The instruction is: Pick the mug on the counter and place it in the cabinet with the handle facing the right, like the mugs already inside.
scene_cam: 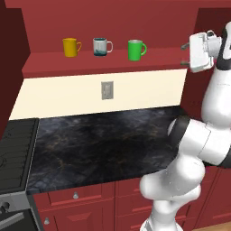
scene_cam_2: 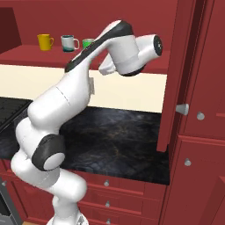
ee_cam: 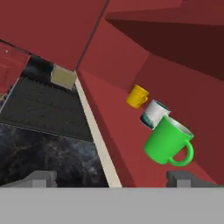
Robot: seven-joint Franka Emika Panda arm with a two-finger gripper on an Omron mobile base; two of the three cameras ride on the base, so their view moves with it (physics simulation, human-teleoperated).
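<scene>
Gripper (ee_cam: pixel 111 179) jaws wide, empty; bright green mug (ee_cam: pixel 167 141) upright on cabinet (ee_cam: pixel 131 144) shelf.

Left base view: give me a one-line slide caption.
Green mug stands on the cabinet shelf beside two other mugs, handle right; open end effector empty, off to its right.

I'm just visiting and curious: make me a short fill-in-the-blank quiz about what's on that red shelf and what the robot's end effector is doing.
1. The green mug stands on the shelf of the ____.
2. Left to right in the left base view, the row runs yellow mug, white-and-teal mug, then the ____ one.
3. The end effector is open and holds ____.
4. The green mug's handle points ____ in that view.

Missing words: cabinet; green; nothing; right
</scene>
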